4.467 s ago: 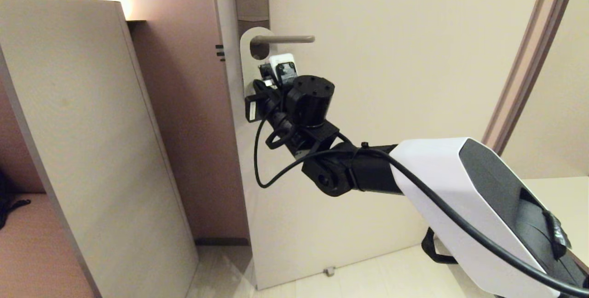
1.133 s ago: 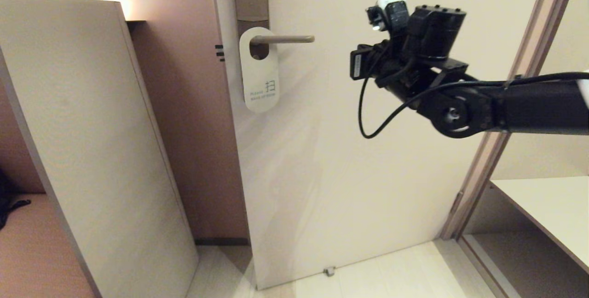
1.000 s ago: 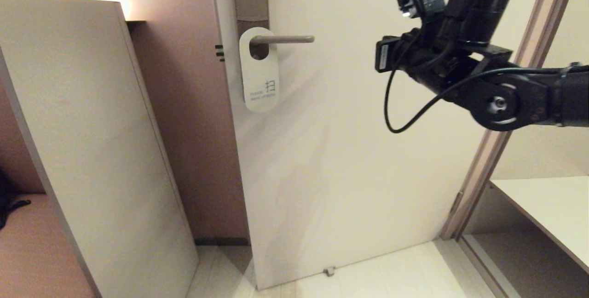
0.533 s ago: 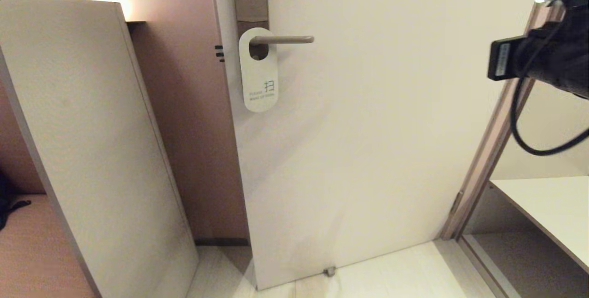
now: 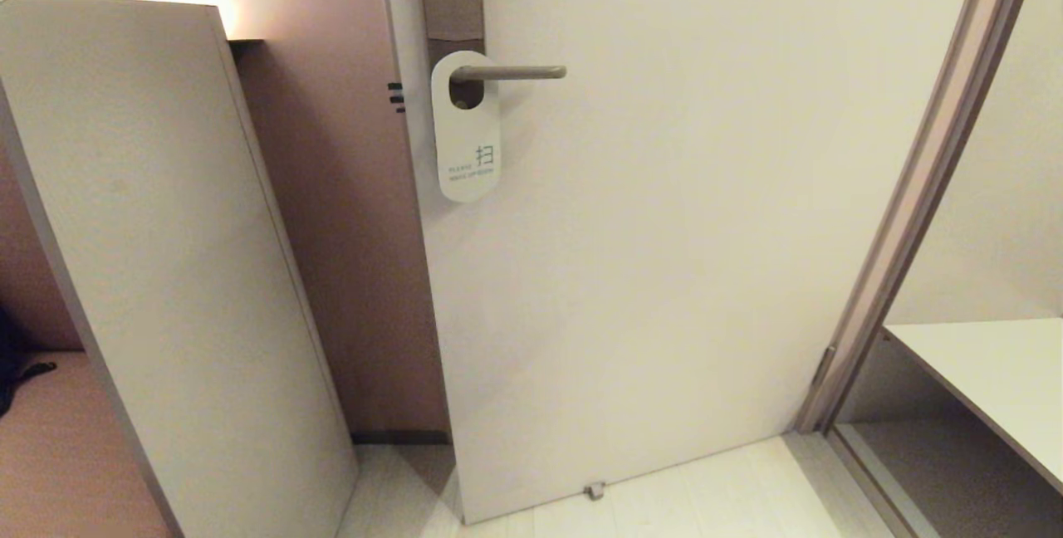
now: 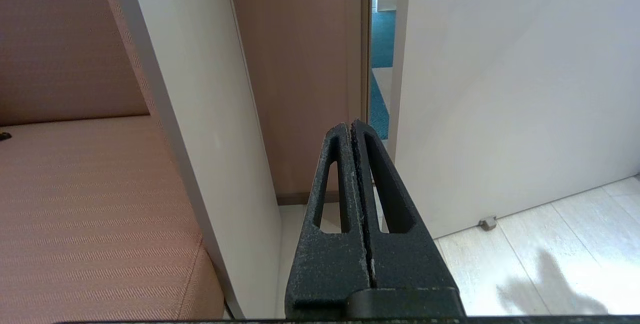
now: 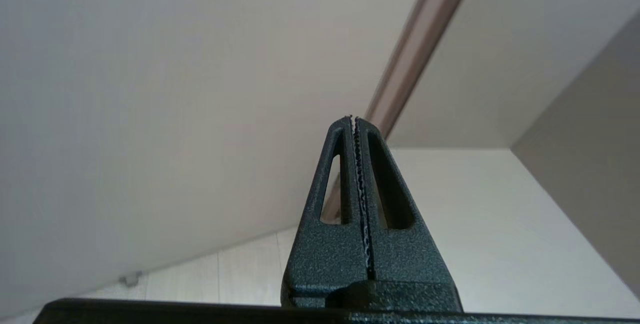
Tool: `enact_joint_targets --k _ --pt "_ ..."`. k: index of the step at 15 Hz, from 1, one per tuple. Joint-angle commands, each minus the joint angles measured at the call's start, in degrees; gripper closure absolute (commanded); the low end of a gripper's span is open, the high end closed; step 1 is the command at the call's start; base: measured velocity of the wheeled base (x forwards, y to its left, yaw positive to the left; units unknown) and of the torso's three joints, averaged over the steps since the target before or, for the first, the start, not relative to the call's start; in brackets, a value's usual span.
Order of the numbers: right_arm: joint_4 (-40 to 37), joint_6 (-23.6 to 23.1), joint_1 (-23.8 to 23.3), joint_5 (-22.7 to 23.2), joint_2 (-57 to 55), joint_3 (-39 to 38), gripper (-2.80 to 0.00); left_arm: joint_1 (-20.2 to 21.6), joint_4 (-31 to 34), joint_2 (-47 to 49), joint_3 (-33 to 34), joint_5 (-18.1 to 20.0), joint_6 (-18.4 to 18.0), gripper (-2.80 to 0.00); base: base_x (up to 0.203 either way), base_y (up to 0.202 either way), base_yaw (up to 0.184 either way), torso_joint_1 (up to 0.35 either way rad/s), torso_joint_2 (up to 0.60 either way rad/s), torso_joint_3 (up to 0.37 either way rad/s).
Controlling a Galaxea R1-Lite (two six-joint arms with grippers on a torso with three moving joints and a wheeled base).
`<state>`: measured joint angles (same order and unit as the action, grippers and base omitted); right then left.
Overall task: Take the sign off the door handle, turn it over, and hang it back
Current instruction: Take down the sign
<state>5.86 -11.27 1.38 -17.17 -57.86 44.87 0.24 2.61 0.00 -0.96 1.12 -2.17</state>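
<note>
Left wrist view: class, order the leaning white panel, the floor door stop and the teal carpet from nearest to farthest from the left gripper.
From the left gripper, shut:
1. leaning white panel, close beside it.
2. door stop, low at the foot of the door.
3. teal carpet, beyond the door gap.

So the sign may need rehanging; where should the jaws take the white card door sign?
Grip the white card door sign by its free rounded lower end, from the handle's open side: the grey lever door handle fills its top hole, and it hangs flat against the door.
</note>
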Motion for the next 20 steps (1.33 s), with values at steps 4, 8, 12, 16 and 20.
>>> enact_joint_targets --k 4,8,12,16,20 --pt "0.1 0.8 -1.2 1.4 18.4 -14.6 0.0 0.0 0.0 0.1 0.0 0.0 0.0 0.0 0.0 0.0 0.0 0.0 0.0 0.0" --pt "1.2 1.0 -1.3 2.0 27.1 -26.4 0.0 0.0 0.0 0.1 0.0 0.0 0.0 0.0 0.0 0.0 0.0 0.0 0.0 0.0" --pt "1.9 1.0 -2.2 7.2 36.6 -36.5 0.0 0.0 0.0 0.1 0.0 0.0 0.0 0.0 0.0 0.0 0.0 0.0 0.0 0.0" --pt "2.0 0.6 -3.0 11.6 43.6 -42.7 0.0 0.0 0.0 0.1 0.0 0.0 0.0 0.0 0.0 0.0 0.0 0.0 0.0 0.0" --pt "0.5 0.7 -1.6 14.2 48.4 -44.9 0.0 0.0 0.0 0.1 0.0 0.0 0.0 0.0 0.0 0.0 0.0 0.0 0.0 0.0"
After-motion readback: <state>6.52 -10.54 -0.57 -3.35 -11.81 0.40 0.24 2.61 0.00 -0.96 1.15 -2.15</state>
